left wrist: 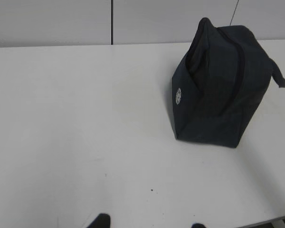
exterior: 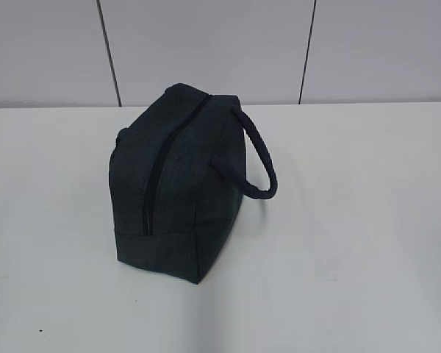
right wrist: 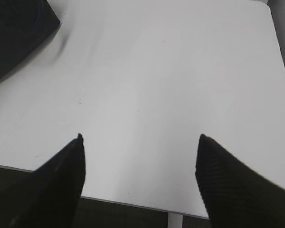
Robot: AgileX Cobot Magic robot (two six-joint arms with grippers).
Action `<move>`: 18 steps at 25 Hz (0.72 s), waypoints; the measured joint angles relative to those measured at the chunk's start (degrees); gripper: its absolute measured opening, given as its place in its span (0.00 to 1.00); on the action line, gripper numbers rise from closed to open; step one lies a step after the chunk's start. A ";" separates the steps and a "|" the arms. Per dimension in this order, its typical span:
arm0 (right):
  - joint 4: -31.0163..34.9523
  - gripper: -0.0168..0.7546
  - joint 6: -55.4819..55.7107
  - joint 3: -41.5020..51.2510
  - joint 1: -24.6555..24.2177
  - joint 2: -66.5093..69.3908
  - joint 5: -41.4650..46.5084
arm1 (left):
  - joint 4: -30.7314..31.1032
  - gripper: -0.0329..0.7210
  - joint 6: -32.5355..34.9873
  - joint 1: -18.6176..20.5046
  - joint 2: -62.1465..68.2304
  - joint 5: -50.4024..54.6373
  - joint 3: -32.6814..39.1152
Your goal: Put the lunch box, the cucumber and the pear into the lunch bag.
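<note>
The dark navy lunch bag (exterior: 178,184) stands in the middle of the white table (exterior: 353,220) with its top zipper (exterior: 165,158) shut and its padded loop handle (exterior: 259,158) hanging to the right. It also shows in the left wrist view (left wrist: 218,90) and at the top-left corner of the right wrist view (right wrist: 14,33). The lunch box, the cucumber and the pear are out of view. My left gripper (left wrist: 149,224) is open, with only its fingertips showing, over bare table. My right gripper (right wrist: 140,142) is open and empty above the table's near edge. Neither gripper shows in the exterior view.
A grey panelled wall (exterior: 206,44) runs behind the table. The table's near edge (right wrist: 133,202) lies under my right gripper, with dark floor below it.
</note>
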 joint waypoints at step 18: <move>-3.02 0.68 0.09 11.53 0.00 -6.50 -4.35 | 1.96 0.46 0.00 0.00 -0.31 -10.09 5.18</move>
